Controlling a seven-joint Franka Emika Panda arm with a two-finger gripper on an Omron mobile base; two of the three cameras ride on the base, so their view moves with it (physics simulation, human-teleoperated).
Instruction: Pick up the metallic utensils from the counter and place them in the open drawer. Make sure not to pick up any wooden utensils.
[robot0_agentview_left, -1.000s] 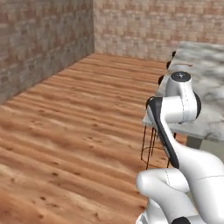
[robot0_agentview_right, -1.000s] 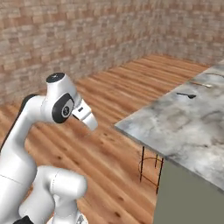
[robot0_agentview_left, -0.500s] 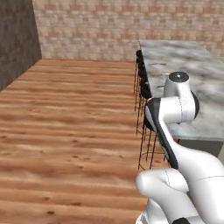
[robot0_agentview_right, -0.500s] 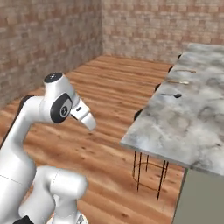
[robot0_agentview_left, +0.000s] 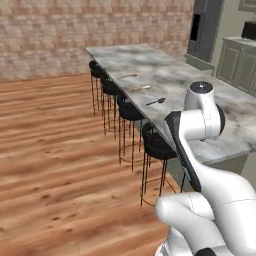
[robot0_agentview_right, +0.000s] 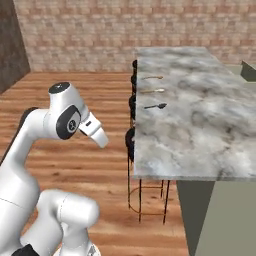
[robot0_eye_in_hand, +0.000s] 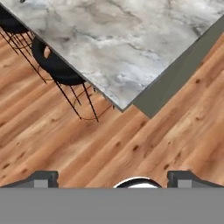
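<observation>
Marbled counter (robot0_agentview_right: 200, 125) bears a dark spoon (robot0_agentview_right: 155, 106).

We see a brick wall (robot0_agentview_left: 75, 30) across the back of the room and a warm wood-plank floor (robot0_agentview_left: 55, 165) running up to it. Black wire-legged stools (robot0_agentview_left: 130, 112) stand in a row, and sage-green cabinets (robot0_agentview_left: 240, 62) sit beside a tall dark fridge (robot0_agentview_left: 205, 27) at the far right

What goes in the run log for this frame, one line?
phase: approach | jaws: open, empty | gripper over wood floor beside grey-and-white marbled stone counter | dark grey spoon on counter, untouched | black bar stools alongside
</observation>
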